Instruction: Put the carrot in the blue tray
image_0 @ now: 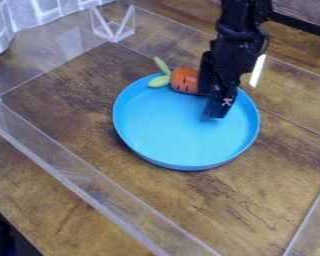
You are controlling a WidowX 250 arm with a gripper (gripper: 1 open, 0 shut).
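The blue tray (pixel 170 135) lies in the middle of the wooden table. The carrot (pixel 186 80) rests at the tray's far rim, its green leafy tip (pixel 160 80) pointing left over the wood. Whether the carrot lies inside the rim or on it I cannot tell. My black gripper (pixel 216 108) hangs over the right part of the tray, just right of the carrot and partly covering its right end. Its jaws stand open, with nothing between them.
Clear acrylic walls (pixel 69 165) fence the table along the front left and back. A clear plastic piece (pixel 116 20) stands at the back left. Bare wood (pixel 63 90) lies left of the tray.
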